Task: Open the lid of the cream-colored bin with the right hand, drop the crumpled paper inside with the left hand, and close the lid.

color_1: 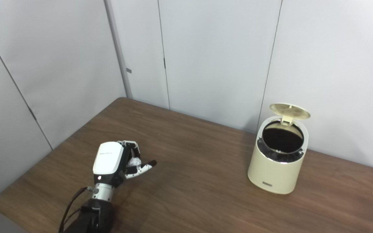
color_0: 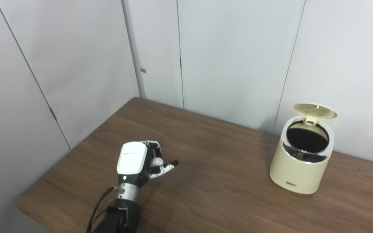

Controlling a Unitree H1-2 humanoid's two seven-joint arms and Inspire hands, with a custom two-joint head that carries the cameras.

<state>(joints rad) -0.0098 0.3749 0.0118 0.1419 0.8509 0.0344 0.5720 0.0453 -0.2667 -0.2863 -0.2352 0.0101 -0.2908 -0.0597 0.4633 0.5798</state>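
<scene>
One hand in view: left hand (color_0: 137, 160), lower left, curled around the paper (color_0: 155, 161) for carry. Bin (color_0: 299, 155) right, lid (color_0: 315, 111) up, ready for my drop.

A brown wooden table (color_0: 206, 181) is seen set into a corner of pale grey wall panels (color_0: 238, 58). On its right side, toward the far edge, a cream-colored bin (color_0: 298, 171) is stood upright, with its round lid (color_0: 315, 111) raised at the far rim and its dark inside exposed. At the near left, well apart from the bin, the left hand (color_0: 138, 160) is held over the table, its fingers (color_0: 155, 149) curled around a small white crumpled paper (color_0: 156, 162), the thumb pointed right.
</scene>
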